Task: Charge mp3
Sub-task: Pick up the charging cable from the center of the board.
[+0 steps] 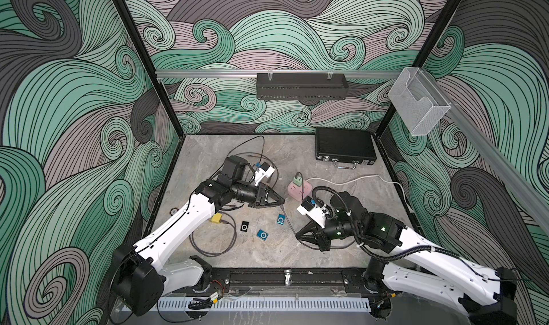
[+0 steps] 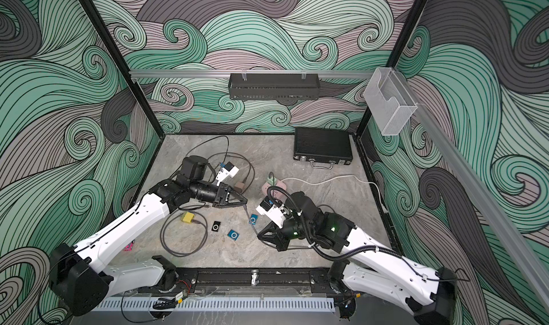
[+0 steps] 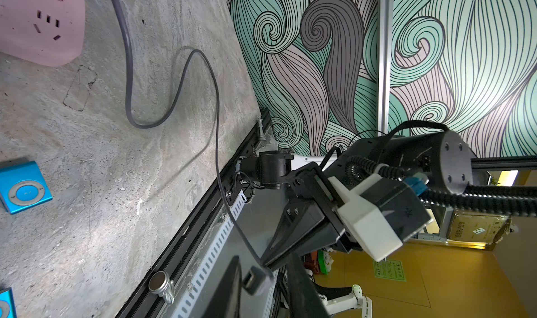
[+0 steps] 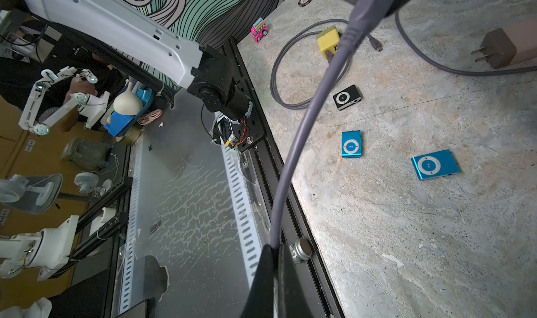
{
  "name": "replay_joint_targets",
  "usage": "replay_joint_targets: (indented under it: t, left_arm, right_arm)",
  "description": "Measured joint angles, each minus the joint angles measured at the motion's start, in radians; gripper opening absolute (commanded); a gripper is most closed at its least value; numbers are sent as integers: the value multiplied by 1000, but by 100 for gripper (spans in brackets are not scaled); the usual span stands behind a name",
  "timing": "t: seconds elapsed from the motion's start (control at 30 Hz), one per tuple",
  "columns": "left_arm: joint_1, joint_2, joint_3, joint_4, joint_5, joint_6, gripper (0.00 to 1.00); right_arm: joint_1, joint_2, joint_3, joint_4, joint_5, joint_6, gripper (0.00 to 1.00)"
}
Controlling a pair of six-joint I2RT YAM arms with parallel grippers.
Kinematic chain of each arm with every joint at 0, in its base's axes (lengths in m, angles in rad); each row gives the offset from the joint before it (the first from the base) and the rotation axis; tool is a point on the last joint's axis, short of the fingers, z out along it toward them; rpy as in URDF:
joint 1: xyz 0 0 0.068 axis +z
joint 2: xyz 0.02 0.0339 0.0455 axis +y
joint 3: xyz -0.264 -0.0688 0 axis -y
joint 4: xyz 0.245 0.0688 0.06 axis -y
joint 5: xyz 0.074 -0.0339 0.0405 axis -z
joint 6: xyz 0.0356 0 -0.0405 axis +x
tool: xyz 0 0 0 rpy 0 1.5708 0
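Right claw (image 1: 298, 235), nearest the front rail, is pressed together on the grey cable (image 4: 302, 133). The cable runs from it to the left claw (image 1: 282, 201), whose jaws stand narrow around the plug end; cannot tell if they pinch it yet. Three mp3 players lie flat on the table (image 1: 267, 258) between the arms: black player (image 1: 244, 226), blue player (image 1: 262, 235), and second blue player (image 1: 280, 219) just beside the cable. Judged small, light and smooth-shelled, so likely to skid when the plug pushes; hold across the flat faces, port edge free. Cable limp, stiff only at the plug, so grip there. Behind: pink power strip (image 1: 306, 189) with a green charger (image 1: 297, 180) seated in it. Far back: black case (image 1: 344, 146) shut, contents hidden; wall tray (image 1: 301, 85), contents not discernible; clear wall box (image 1: 416, 100), nothing visible inside.
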Motion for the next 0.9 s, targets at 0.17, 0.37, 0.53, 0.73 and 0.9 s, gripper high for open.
replay_joint_targets:
  t: [0.17, 0.37, 0.53, 0.73, 0.9]
  left_arm:
    - [-2, 0, 0, 3, 27, 5, 25]
    - [-9, -6, 0, 4, 54, 33, 24]
    - [-14, -18, 0, 5, 68, 54, 22]
    - [-14, -17, 0, 7, 68, 64, 17]
    - [-20, -10, 0, 3, 63, 85, 14]
  right_arm:
    - [0, 0, 0, 8, 0, 0, 0]
    - [0, 3, -3, 17, 0, 0, 0]
    - [0, 4, -19, 20, -2, 0, 0]
    - [0, 4, -30, 23, -11, 0, 0]
    - [0, 0, -33, 29, -21, 0, 0]
